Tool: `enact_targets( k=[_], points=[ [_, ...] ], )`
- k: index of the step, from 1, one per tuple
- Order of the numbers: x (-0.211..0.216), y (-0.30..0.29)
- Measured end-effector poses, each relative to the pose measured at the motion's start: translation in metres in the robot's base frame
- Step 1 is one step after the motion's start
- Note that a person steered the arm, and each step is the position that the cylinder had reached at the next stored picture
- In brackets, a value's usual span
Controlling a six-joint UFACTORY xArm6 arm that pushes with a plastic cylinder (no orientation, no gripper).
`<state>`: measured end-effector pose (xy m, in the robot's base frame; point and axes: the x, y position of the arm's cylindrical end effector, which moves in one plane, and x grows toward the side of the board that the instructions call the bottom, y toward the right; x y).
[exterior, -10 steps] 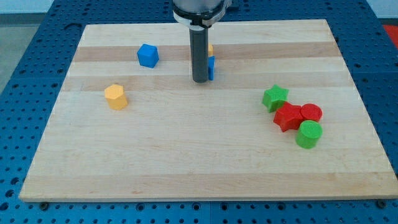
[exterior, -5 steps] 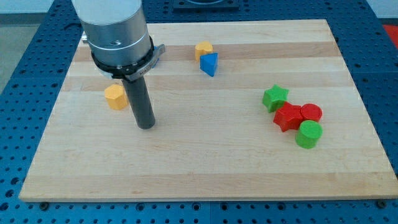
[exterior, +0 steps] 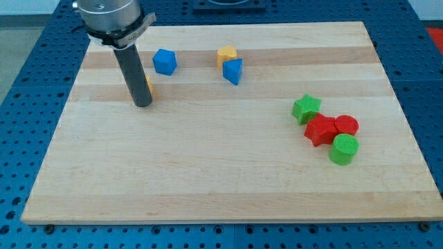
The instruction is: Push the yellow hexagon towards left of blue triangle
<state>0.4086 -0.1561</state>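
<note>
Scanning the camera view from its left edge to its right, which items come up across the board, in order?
My tip with the yellow hexagon peeking out behind the rod → blue cube → yellow block → blue triangle → green star → red star → green cylinder → red cylinder.

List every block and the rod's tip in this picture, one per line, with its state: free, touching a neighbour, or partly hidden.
My tip: on board, against yellow hexagon.
Yellow hexagon: mostly hidden behind rod.
Blue cube: free.
Blue triangle: touching yellow block.
Yellow block: touching blue triangle.
Green star: touching red star.
Red star: touching neighbours.
Red cylinder: touching neighbours.
Green cylinder: touching neighbours.
</note>
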Motion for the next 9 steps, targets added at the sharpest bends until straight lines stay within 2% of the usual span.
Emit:
enact_targets(
  k=[2, 4, 5, 9],
  points=[
    [-0.017, 0.002],
    [-0.018, -0.065],
    [-0.057, -0.065],
    [-0.049, -0.053]
  ],
)
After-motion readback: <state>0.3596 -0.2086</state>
